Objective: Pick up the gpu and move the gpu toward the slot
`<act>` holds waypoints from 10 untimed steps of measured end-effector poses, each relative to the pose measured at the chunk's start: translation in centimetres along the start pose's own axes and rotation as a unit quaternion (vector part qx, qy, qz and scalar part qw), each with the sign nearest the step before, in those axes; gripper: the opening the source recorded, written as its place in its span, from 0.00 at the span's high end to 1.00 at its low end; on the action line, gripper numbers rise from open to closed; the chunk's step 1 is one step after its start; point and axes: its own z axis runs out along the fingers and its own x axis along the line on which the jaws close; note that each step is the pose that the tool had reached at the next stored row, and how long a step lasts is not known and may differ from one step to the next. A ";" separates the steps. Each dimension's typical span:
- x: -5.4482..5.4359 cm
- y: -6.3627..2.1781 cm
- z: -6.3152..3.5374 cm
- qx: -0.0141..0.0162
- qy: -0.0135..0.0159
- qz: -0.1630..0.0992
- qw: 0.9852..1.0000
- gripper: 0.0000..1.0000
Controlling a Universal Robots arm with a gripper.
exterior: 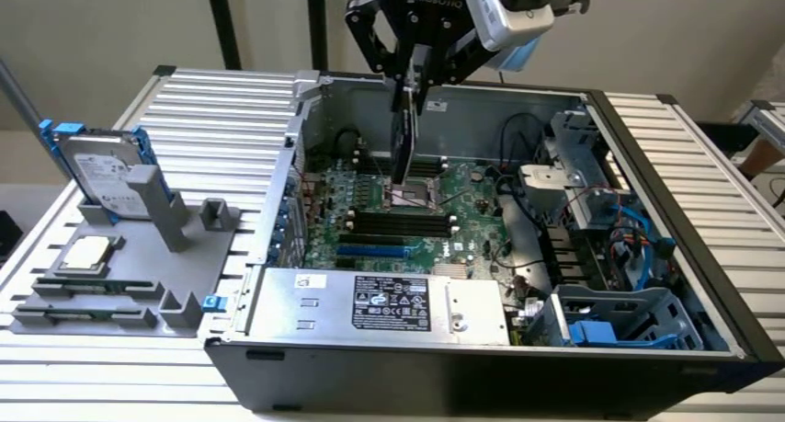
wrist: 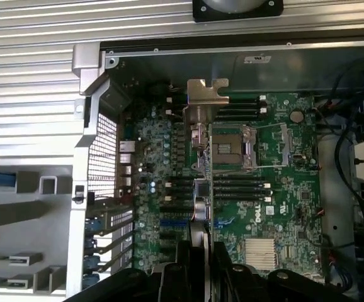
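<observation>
Gpu (exterior: 403, 137) (wrist: 199, 189): one card, hanging on edge inside the case (exterior: 491, 371), above the motherboard (exterior: 472, 224). Its lower end is over the CPU socket (exterior: 411, 195); contact cannot be told. Its silver end bracket (wrist: 205, 100) is seen at the far end in the wrist view.

One gripper (exterior: 411, 77) (wrist: 199, 255) points down above the case's open top. Its two fingers are clamped on the gpu's upper edge, one on each face.

One slot (exterior: 371, 253), bright blue, lies flat on the case's board, well apart from the gpu. A bank of black memory slots (exterior: 399, 223) sits between the two; I cannot count them surely.

One silver power supply (exterior: 381, 302) with two labels lies along the case's near wall, just beside the slot.

Outside the case, on the exterior view's left, one grey fixture (exterior: 147, 256) holds one hard drive (exterior: 105, 176) with blue rails, standing upright, and one square silver chip (exterior: 84, 253), lying flat.
</observation>
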 end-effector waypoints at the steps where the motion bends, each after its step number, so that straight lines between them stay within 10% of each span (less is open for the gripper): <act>1: 0.0 0.00 0.05 0.000 0.000 -0.003 1.000 0.74; 10: -1.4 0.06 0.07 -0.011 0.002 -0.015 1.000 0.74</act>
